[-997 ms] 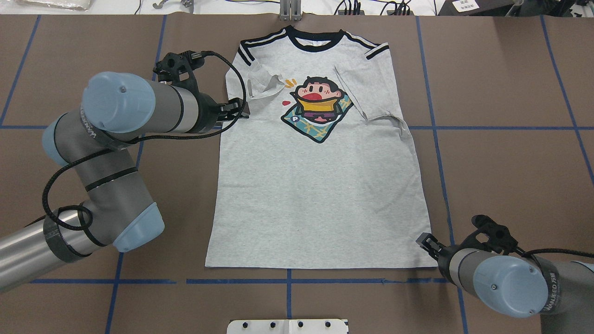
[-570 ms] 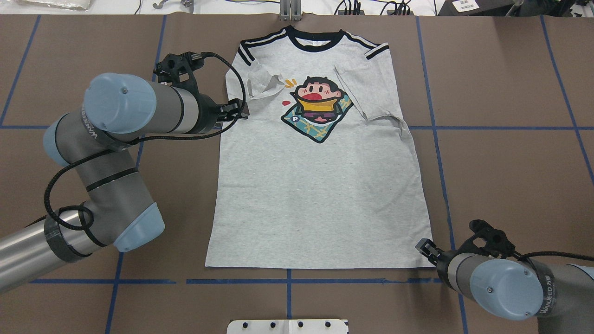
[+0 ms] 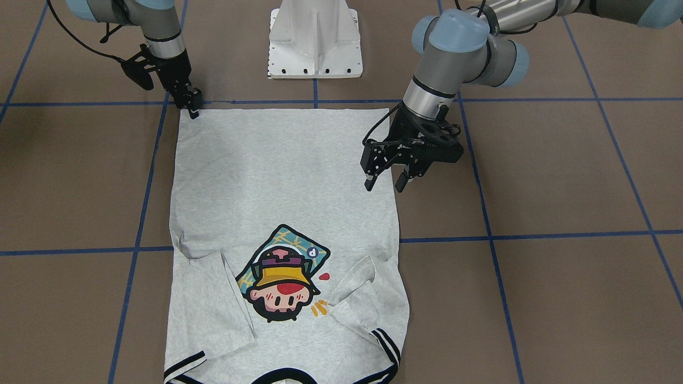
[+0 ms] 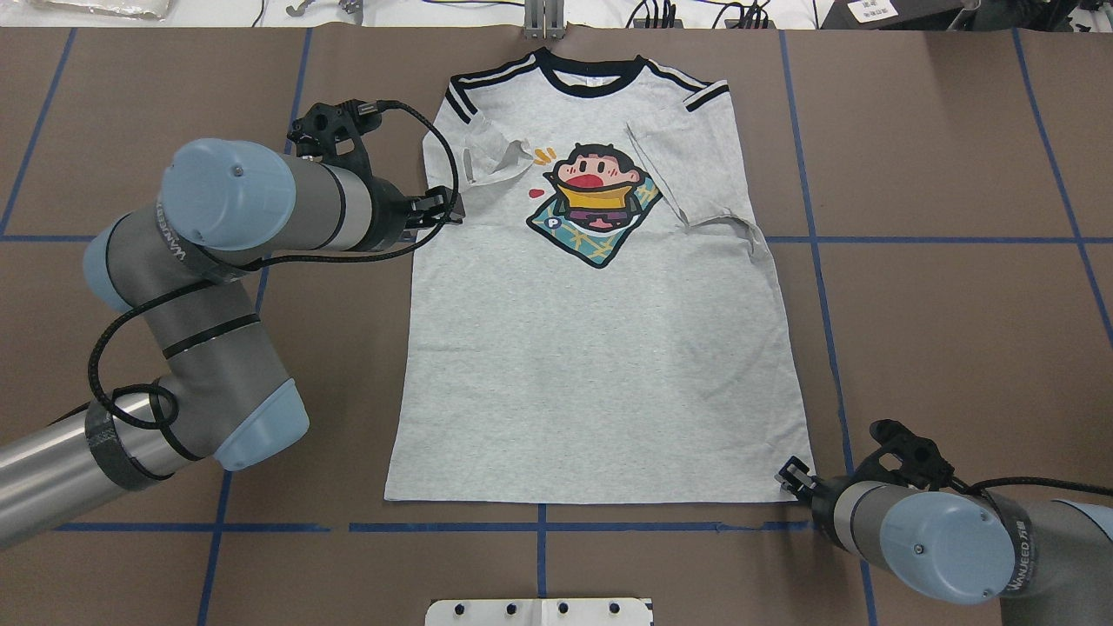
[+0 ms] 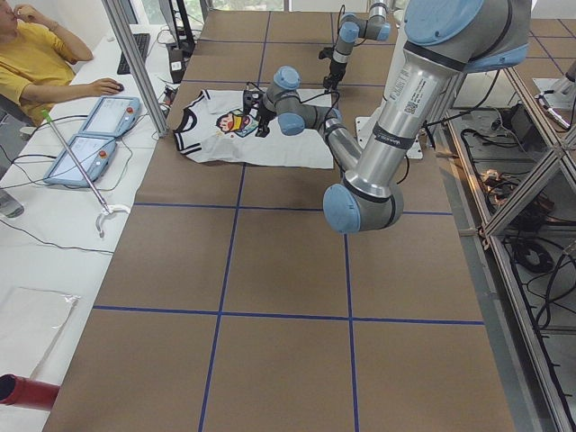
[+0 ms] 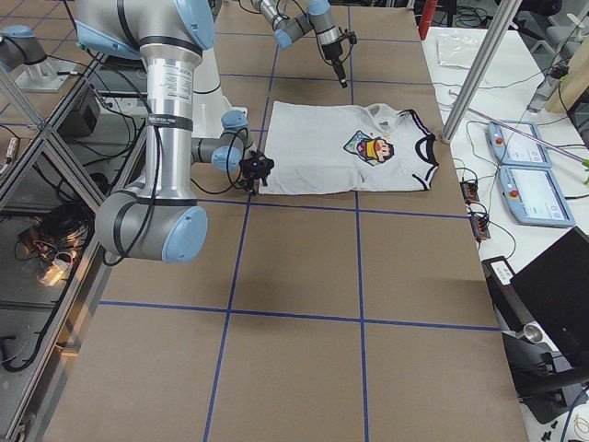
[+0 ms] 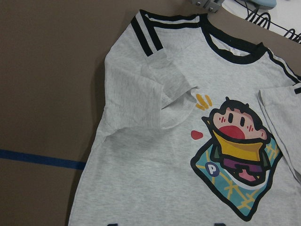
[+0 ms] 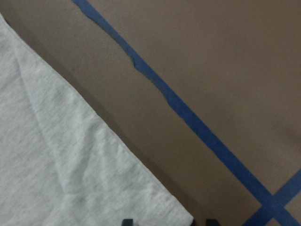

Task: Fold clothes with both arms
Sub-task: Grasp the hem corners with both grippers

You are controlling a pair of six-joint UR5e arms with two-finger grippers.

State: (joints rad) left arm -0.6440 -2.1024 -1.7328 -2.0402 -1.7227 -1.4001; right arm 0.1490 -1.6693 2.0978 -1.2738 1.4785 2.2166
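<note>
Your T-shirt (image 4: 591, 348) lies flat and print-up on the worktop (image 4: 956, 348) between the two pincers, with both sleeves tucked in over the chest. The right pincer (image 4: 791, 474) sits at the hem corner on its side. Its wrist view shows the fingertips (image 8: 211, 222) spread, with only the very tip of the corner between them and nothing pinched. The left pincer (image 3: 384, 186) is also spread, inside the opposite side edge with both fingers over cloth, just short of the rumpled sleeve (image 4: 491, 161).

The right grip looks like the weak point. With so little cloth between the tips, a close here may catch a sliver that slips on the lift, or take the top layer alone. The pincers are also at unequal stations, one at the hem and the other up by the armpit, so an uneven pull would likely skew the shirt and shake the tucked sleeves loose. If the left pincer drops a touch inward, it could drag that loose sleeve along.

The left arm's cable (image 4: 449, 149) loops over the shirt's edge just beyond its pincer, and you should watch that it does not brush the sleeve. The white pedestal (image 3: 315, 37) stands behind and between the pincers, well apart from the hem. A blue tape line (image 4: 678, 527) runs just behind the right pincer. A person (image 5: 36, 63) sits at a side bench, far beyond the collar end.
</note>
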